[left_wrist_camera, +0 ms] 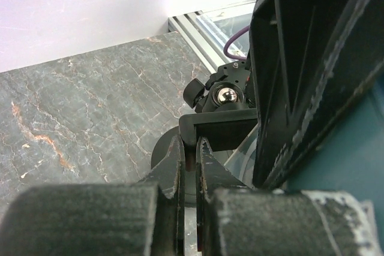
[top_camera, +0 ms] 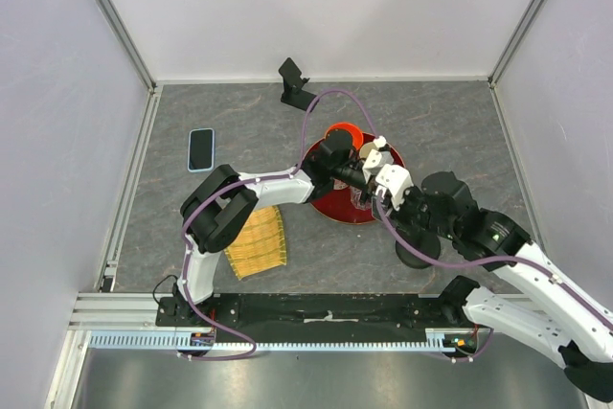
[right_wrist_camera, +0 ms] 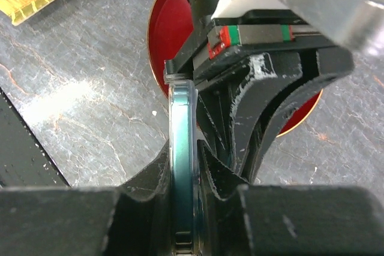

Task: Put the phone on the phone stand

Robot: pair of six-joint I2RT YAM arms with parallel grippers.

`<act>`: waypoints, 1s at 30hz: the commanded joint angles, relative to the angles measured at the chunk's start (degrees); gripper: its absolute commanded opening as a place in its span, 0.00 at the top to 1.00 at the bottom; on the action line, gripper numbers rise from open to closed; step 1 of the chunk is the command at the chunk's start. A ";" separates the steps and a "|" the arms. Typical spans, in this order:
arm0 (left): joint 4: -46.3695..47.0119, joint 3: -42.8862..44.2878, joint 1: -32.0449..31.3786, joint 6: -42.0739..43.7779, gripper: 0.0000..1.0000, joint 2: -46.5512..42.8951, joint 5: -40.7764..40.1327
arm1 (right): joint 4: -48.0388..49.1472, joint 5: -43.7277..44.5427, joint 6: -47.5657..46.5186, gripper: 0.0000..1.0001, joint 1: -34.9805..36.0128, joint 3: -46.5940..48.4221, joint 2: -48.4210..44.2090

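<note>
- Right gripper pinches a teal-edged slab over the red plate.
- Left gripper sits clenched shut (tips beside it).
- Phone lies well apart from phone stand.

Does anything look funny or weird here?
Yes. The left gripper and right gripper are crowded together over the red plate, the right one pinching a thin teal-edged slab standing on edge. The phone lies flat, untouched, far left, and the phone stand holds nothing.

Phone flat, apart from stand
</note>
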 commanded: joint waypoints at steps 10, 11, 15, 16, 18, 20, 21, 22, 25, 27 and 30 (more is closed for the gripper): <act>13.89 -7.69 0.73 -10.78 0.98 -5.33 -16.14 | -0.41 16.01 10.13 1.00 -1.28 4.58 -0.13; 15.46 -9.18 0.82 -11.39 0.98 -5.59 -19.12 | -1.55 17.06 11.36 1.00 -1.28 5.20 0.40; 19.60 -12.35 0.82 -11.93 0.98 -7.00 -31.16 | -5.07 27.40 18.64 1.00 -1.28 6.52 1.80; 19.44 -12.62 0.73 -12.45 0.98 -7.09 -35.37 | -6.82 28.23 20.67 1.00 -1.45 7.48 1.98; 19.52 -12.88 0.82 -12.37 0.98 -7.26 -38.30 | -9.46 32.16 26.29 1.00 -1.37 8.97 3.46; 19.61 -13.06 0.65 -12.72 0.98 -7.44 -41.73 | -13.94 34.37 30.68 1.00 -1.37 11.87 4.96; 19.35 -13.23 0.56 -12.80 0.98 -7.53 -43.30 | -15.43 36.65 32.19 1.00 -1.37 12.75 6.10; 18.91 -13.23 0.21 -12.89 0.98 -7.44 -46.19 | -17.80 37.72 33.51 1.00 -1.37 13.98 6.46; 16.20 -12.71 -0.32 -13.16 0.98 -7.62 -53.04 | -22.81 41.40 40.09 1.00 -1.28 16.00 6.99; 14.78 -12.44 -0.67 -13.51 0.98 -7.88 -55.79 | -25.37 43.34 43.87 1.00 -1.19 17.15 7.96; 12.50 -12.01 -1.46 -13.51 0.98 -8.32 -60.10 | -28.45 45.37 46.78 1.00 -0.75 18.21 8.92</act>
